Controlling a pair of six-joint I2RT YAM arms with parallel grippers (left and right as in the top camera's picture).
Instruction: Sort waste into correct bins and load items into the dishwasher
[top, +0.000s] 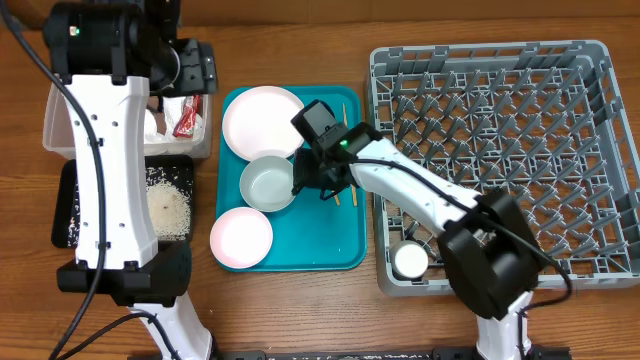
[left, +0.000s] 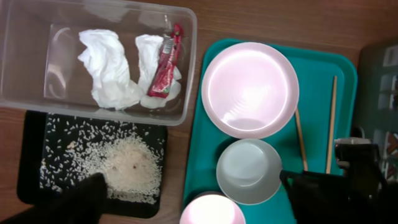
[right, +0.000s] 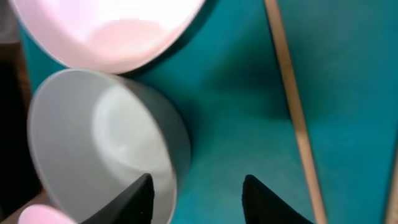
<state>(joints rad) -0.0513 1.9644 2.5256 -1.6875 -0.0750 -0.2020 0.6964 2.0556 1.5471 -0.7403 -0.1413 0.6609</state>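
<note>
My right gripper (top: 303, 178) (right: 196, 186) is open and straddles the right rim of a white bowl (top: 265, 185) (right: 93, 130) on the teal tray: one finger inside the bowl, one outside. A large pale plate (top: 262, 120) (left: 249, 90) lies behind the bowl and a small pink plate (top: 241, 238) in front. Two chopsticks (left: 331, 118) (right: 289, 93) lie on the tray's right side. My left gripper (left: 186, 190) is open and empty, high above the clear tub (left: 186, 37), which holds white napkins (left: 109, 68) and the red wrapper (left: 165, 62). Rice (left: 127, 168) lies in the black tray (top: 70, 215).
The teal tray (top: 340, 240) sits mid-table between the bins and the grey dish rack (top: 500, 130). A small white cup (top: 410, 261) stands in the rack's front left corner. My left arm's white links cover part of the tub and black tray in the overhead view.
</note>
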